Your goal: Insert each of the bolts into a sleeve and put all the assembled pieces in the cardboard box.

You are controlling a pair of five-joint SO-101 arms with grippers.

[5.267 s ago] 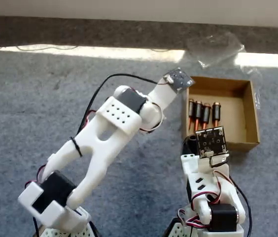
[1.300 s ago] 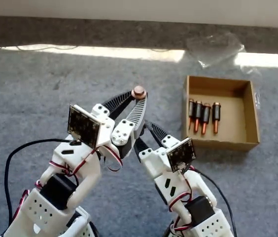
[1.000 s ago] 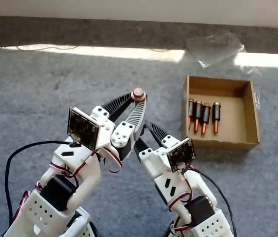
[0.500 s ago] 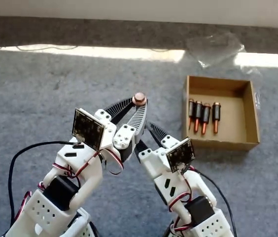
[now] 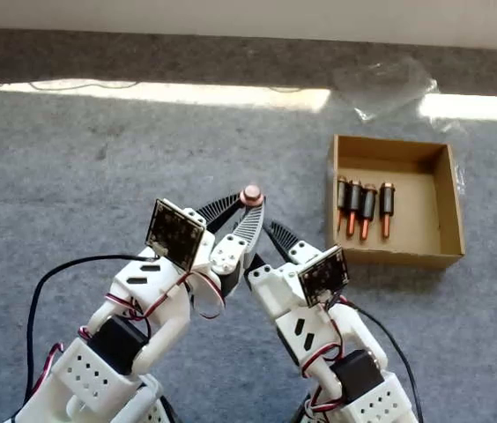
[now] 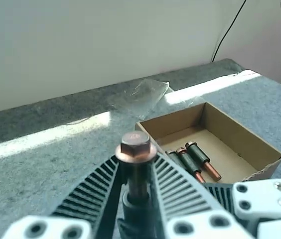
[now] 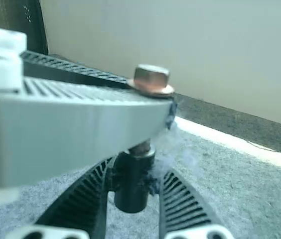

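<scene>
A copper bolt (image 5: 250, 196) stands head up between the fingers of my left gripper (image 5: 247, 210), which is shut on its shank (image 6: 137, 180). Just below, my right gripper (image 5: 263, 243) is shut on a black sleeve (image 7: 130, 185). The bolt's shank (image 7: 141, 147) enters the top of the sleeve (image 6: 138, 211). My left gripper's finger (image 7: 80, 119) crosses in front of the bolt's shank in the right wrist view. To the right, the cardboard box (image 5: 407, 258) holds several assembled pieces (image 5: 363, 207) side by side. The box (image 6: 240, 144) and its pieces (image 6: 193, 162) also lie beyond the bolt head (image 6: 135, 147).
A crumpled clear plastic bag (image 5: 385, 86) lies beyond the box near the table's far edge. Grey carpet (image 5: 72, 176) covers the table, with open room to the left of the arms. Both arm bases crowd the front edge.
My left arm rose and tilted up from beside the box. In the last second it carried the bolt nearer and slightly right, closing on the right gripper. The right arm moved left and up, then kept still.
</scene>
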